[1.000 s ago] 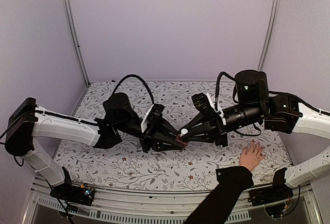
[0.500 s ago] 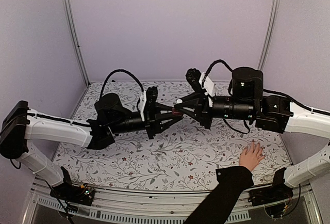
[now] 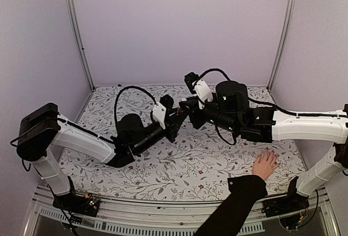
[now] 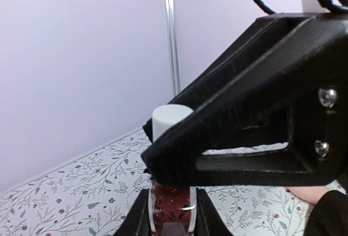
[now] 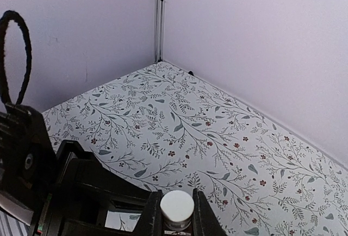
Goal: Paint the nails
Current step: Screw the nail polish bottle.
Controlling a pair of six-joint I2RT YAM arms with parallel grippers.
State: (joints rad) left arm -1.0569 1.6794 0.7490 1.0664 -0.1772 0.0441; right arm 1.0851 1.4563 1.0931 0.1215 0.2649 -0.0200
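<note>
L gripper (image 4: pixel 171 200): fingers (image 4: pixel 142 218) pressed in on a small dark-red bottle (image 4: pixel 173 217), one finger each side of the glass. The bottle lies roughly level btw them w/ its top sticking out past the fingertips.

R gripper (image 5: pixel 176 214): fingers (image 5: pixel 154 218) pinching the bottle's white cap (image 5: pixel 176 204), one each side, w/ the round cap end showing btw the tips. So the two sets of fingers meet tip to tip on the one bottle: L on the body, R on the cap just beyond the L fingertips.

In the top view the pair is held up off the flower-print table (image 3: pixel 163 171), over its far middle. The bottle hardly shows there, hidden by the black fingers.

Hand (image 3: pixel 265 165) w/ black sleeve (image 3: pixel 234 206) lies flat on the table, palm down, fingers spread. It is well apart from both sets of gripper fingers, off to the R gripper's side and nearer the front edge. Nails too small to make out in any view. The L wrist view catches only a sliver of skin and sleeve beyond the R fingers.
</note>
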